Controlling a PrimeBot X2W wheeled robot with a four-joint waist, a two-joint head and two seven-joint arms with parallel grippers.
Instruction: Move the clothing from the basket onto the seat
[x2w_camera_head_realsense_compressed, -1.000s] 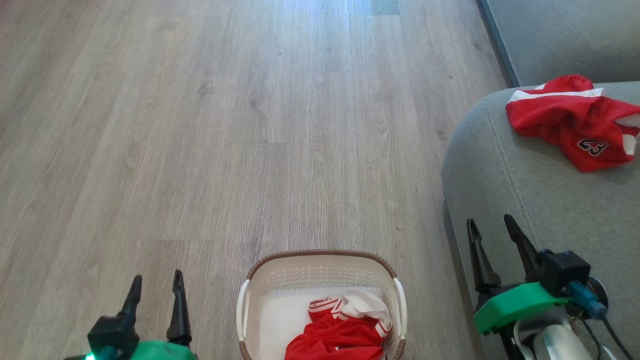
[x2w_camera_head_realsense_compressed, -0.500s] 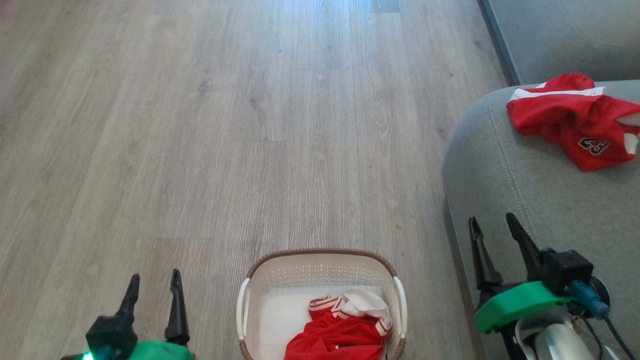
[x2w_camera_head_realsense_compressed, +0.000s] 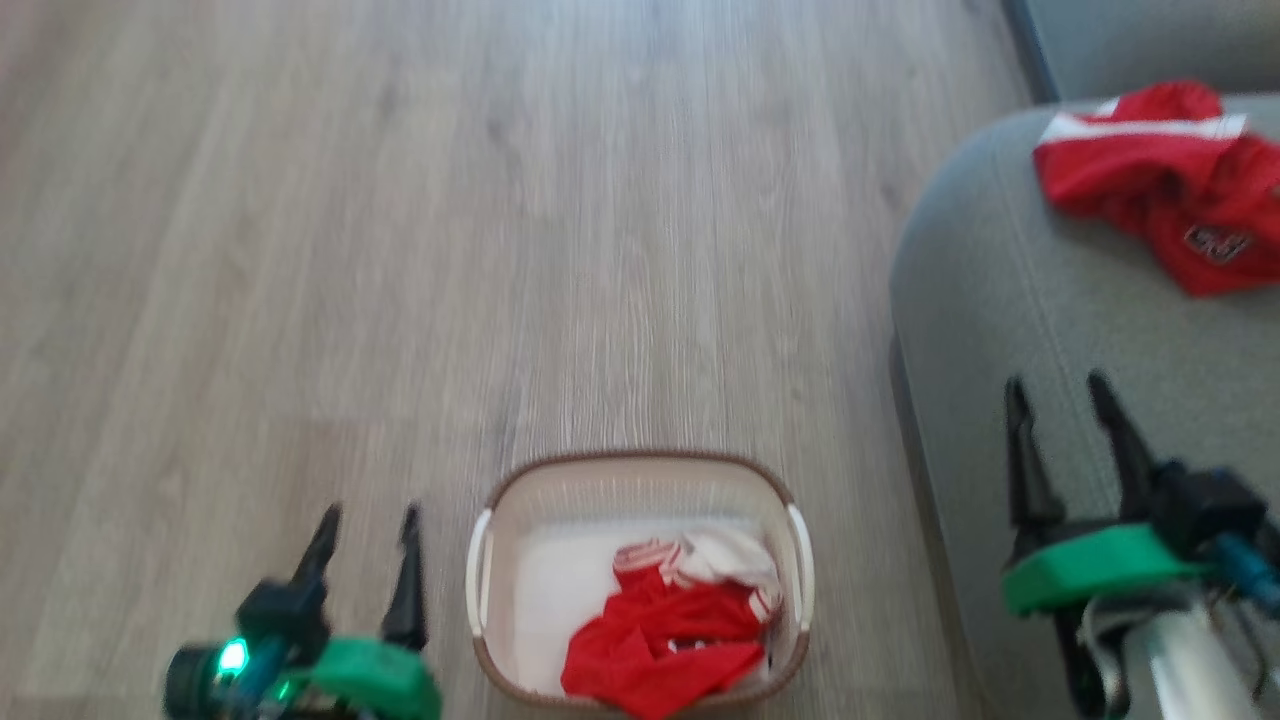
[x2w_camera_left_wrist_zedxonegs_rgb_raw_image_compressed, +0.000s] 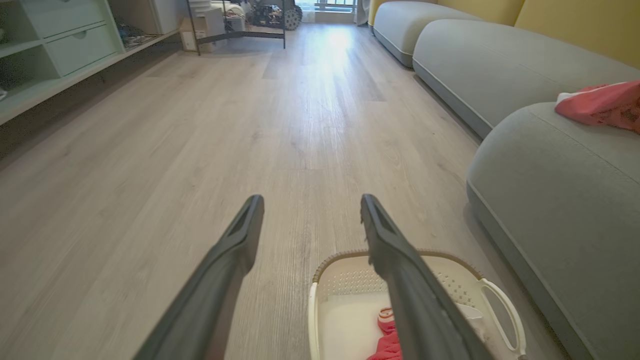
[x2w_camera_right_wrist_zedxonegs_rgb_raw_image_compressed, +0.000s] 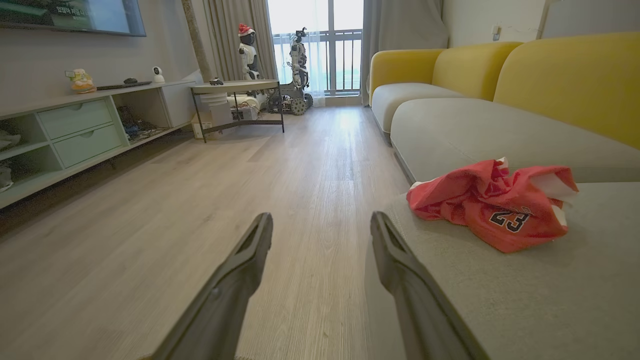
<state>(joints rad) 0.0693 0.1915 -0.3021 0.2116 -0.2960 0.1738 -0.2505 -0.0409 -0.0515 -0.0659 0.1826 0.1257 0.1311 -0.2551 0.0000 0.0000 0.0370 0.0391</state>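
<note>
Pale wood-plank floor (x2w_camera_head_realsense_compressed: 400, 250) takes up most of the head view, which is slightly blurred. At the right stands the grey-green seat (x2w_camera_head_realsense_compressed: 1010, 330), its rounded edge facing the floor. In the right wrist view, yellow back cushions (x2w_camera_right_wrist_zedxonegs_rgb_raw_image_compressed: 565, 75) rise behind it. The basket (x2w_camera_head_realsense_compressed: 640, 458) sits on the floor near the foot of the seat, low in the middle of the head view, with its brown rim and white handles showing. One piece of the clothing, a crumpled red garment with white trim (x2w_camera_head_realsense_compressed: 1150, 185), lies on top of the seat towards its far end. The right wrist view shows the number 23 printed on it. A second red garment with striped white trim (x2w_camera_head_realsense_compressed: 660, 650) lies bunched in the right half of the basket, with the pale basket bottom bare beside it. The right gripper (x2w_camera_head_realsense_compressed: 1057, 385) hovers over the near part of the seat, close to its rounded edge and well apart from the garment there. Its jaws stand apart with nothing between them. The left gripper (x2w_camera_head_realsense_compressed: 370, 515) hangs above the floor just to the left of the basket. Its two dark fingers are likewise spread and empty, and touch neither the basket nor the clothing.
</note>
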